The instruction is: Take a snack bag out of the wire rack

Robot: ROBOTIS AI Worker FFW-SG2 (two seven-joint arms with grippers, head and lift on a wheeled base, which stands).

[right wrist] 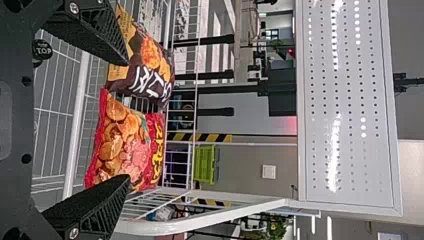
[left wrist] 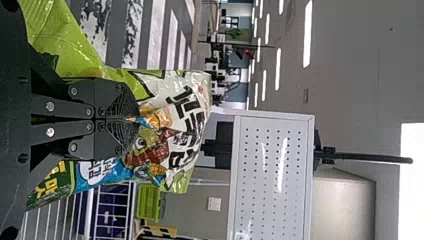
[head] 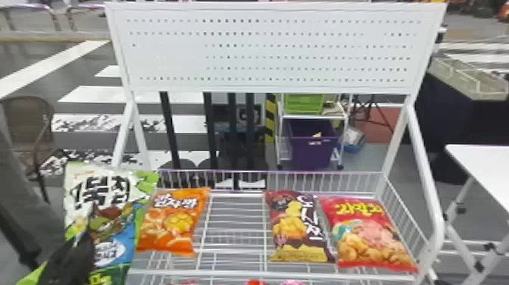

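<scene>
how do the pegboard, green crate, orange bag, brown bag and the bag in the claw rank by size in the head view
Pegboard
Bag in the claw
Orange bag and brown bag, too alike to rank
Green crate

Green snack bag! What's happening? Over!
Left fingers shut on green snack bag at rack's left. Right fingers open, empty. Orange bag close; probably not blocking.
</scene>
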